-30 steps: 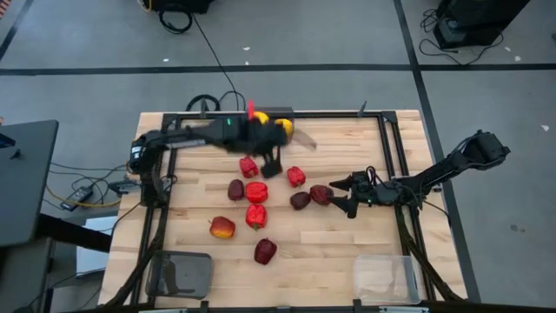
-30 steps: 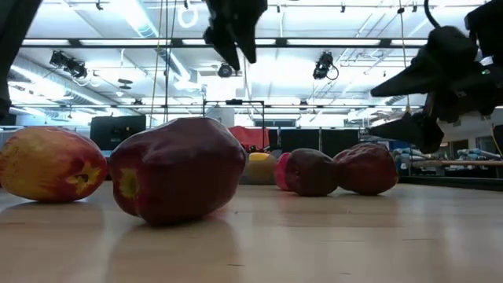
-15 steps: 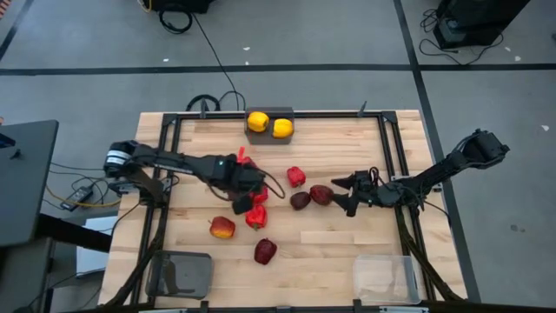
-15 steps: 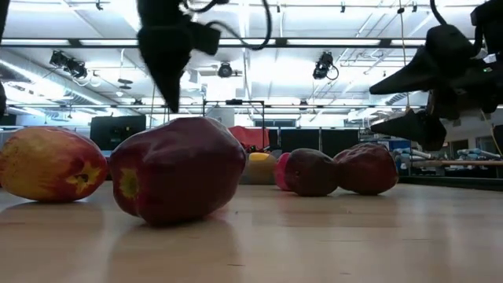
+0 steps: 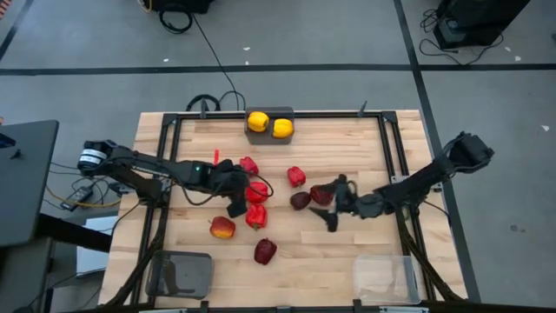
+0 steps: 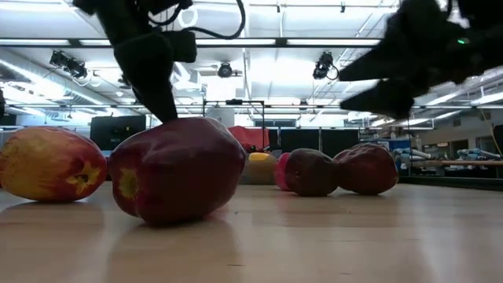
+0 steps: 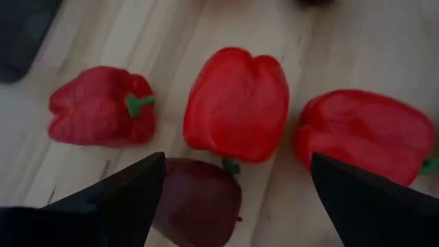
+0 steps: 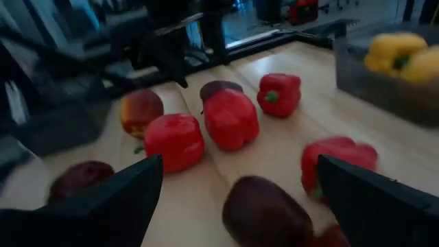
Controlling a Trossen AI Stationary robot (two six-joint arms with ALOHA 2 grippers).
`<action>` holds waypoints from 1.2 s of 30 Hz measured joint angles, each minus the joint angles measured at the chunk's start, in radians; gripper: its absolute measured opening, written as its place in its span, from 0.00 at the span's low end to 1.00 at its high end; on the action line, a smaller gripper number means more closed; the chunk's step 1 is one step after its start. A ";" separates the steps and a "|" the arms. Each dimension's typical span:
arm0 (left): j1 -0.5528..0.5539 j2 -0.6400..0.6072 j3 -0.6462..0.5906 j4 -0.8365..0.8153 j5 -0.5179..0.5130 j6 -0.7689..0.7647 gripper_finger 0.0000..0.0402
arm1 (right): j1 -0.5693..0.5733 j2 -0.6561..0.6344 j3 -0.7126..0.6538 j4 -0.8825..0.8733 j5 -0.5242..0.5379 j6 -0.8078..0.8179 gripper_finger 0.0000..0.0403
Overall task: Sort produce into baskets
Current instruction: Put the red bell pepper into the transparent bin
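A: Item one, the left gripper. We log it spread wide and empty above the cluster of red bell peppers mid-tabletop, presumably lined up to take one.

B: Item two, the right gripper. We record it likewise agape, carrying nothing, poised by the dark maroon fruits.

A: Filed already: two yellow peppers in the dark basket at the far edge. The other dark basket and the clear basket sit at the near edge.

B: Obstructions: a maroon fruit touches the middle pepper, so we judge a clean grasp there is crowded.
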 joint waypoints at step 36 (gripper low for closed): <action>-0.075 0.001 -0.074 0.012 -0.319 -0.011 0.90 | -0.534 0.493 0.743 -1.073 -0.450 0.189 0.85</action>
